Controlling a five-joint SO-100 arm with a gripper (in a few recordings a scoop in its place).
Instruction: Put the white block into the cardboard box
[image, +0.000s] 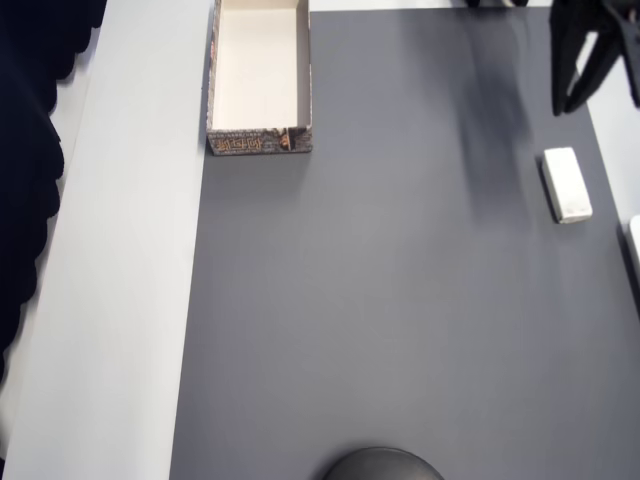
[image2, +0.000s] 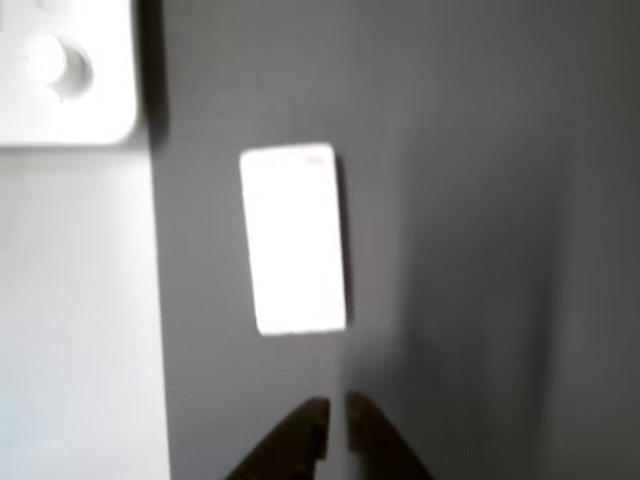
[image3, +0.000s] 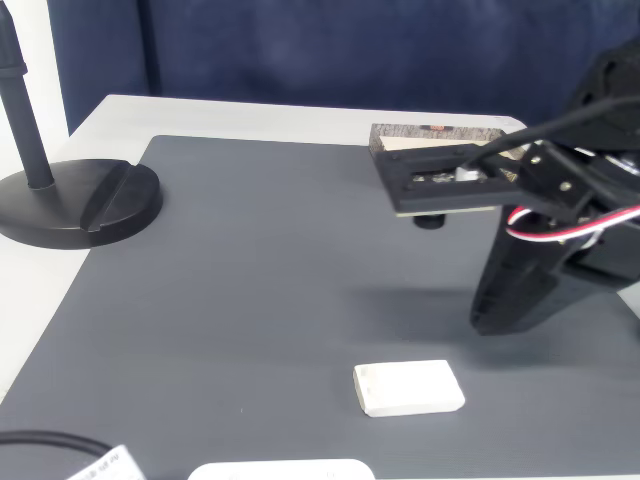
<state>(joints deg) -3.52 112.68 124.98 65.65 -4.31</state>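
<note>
Pincer (image2: 335, 430) nearly closed, empty, hovering just short of white block (image2: 294, 238).
Block flat on grey mat (image: 400, 300) near its edge, long axis in line with pincer; open mat all the way to cardboard box (image: 259, 75) at far corner of desk (image: 110, 300).

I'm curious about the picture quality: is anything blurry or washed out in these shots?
Wrist view: soft overall, the white block glares featureless. Overhead view: a smeared dark shadow beside the gripper. Fixed view: fairly sharp; the cardboard box sits behind the arm.
</note>
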